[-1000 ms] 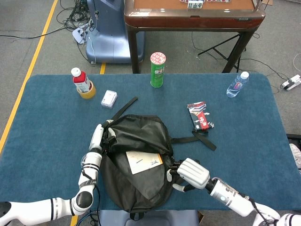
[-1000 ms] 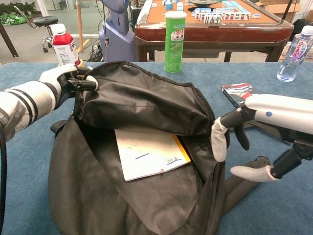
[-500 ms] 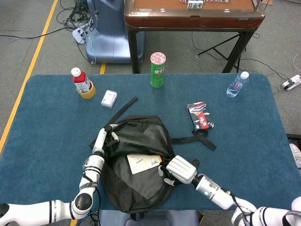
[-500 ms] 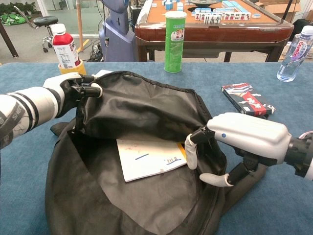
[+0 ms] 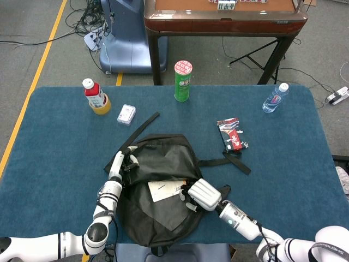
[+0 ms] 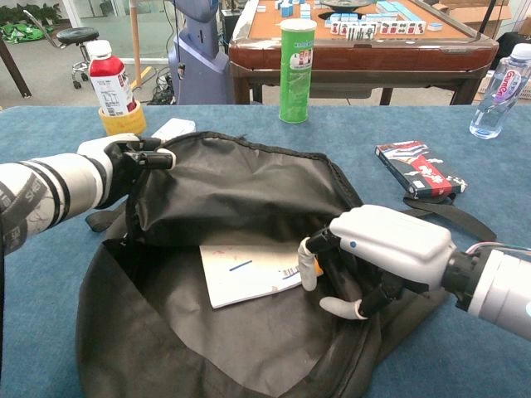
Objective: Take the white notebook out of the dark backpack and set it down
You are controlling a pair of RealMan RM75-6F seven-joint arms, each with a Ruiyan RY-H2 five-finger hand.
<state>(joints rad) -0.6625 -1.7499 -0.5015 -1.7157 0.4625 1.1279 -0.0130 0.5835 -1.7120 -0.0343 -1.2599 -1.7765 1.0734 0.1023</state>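
The dark backpack (image 5: 163, 164) (image 6: 241, 186) lies unzipped on the blue table, and the white notebook (image 5: 163, 190) (image 6: 249, 272) shows inside its mouth. My left hand (image 5: 123, 162) (image 6: 124, 162) grips the upper flap's left edge and holds it back. My right hand (image 5: 200, 194) (image 6: 386, 247) reaches into the opening from the right, with its fingers apart and curled. One fingertip (image 6: 308, 267) is at the notebook's right edge and the thumb sits below it. Whether they touch the notebook I cannot tell. Nothing is clamped between them.
A green can (image 5: 182, 80) stands at the back centre. A white-capped red bottle (image 5: 95, 94) and a small card box (image 5: 126, 114) are at the back left. A red-black packet (image 5: 232, 134) and a water bottle (image 5: 274, 98) are at the right. Backpack straps (image 5: 232, 160) trail right.
My right hand has moved left from beside the backpack into its opening, up to the notebook's edge. The left hand has lowered the flap a little and still holds it.
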